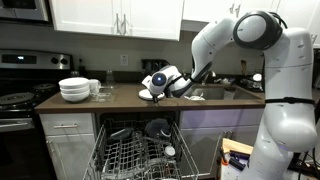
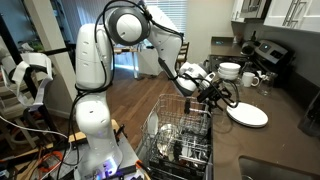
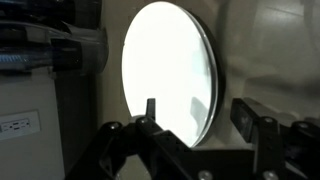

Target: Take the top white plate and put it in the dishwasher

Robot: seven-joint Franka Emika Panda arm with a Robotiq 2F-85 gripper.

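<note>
The top white plate (image 2: 247, 116) lies flat on the dark worktop (image 2: 288, 128), close to its front edge and directly above the dishwasher (image 2: 163, 125), whose door is down and whose grey wire rack is pulled out with a few dark and white dishes in it. The gripper (image 2: 218, 92) hangs low over the same front edge on the dishwasher side of the plate. Its black fingers point toward the plate's near rim, and its jaws are spread apart with nothing clamped between them. In the wrist view the plate (image 3: 168, 65) fills the middle as a bright white oval. One fingertip (image 3: 149, 108) overlaps the plate's lower edge and the opposite finger stands off to the side past its rim, so the plate sits ahead of the gripper (image 3: 196, 116) rather than inside its grasp. Whether that fingertip actually touches the rim cannot be told. In an exterior view from the front, the gripper (image 1: 156, 86) covers most of the plate (image 1: 146, 96), and only a white sliver shows at the front edge of the worktop (image 1: 120, 97) over the dishwasher (image 1: 108, 150). The stacked white bowls (image 1: 74, 90) stand well apart from the plate, toward the end of the worktop next to the stove (image 1: 18, 100).
</note>
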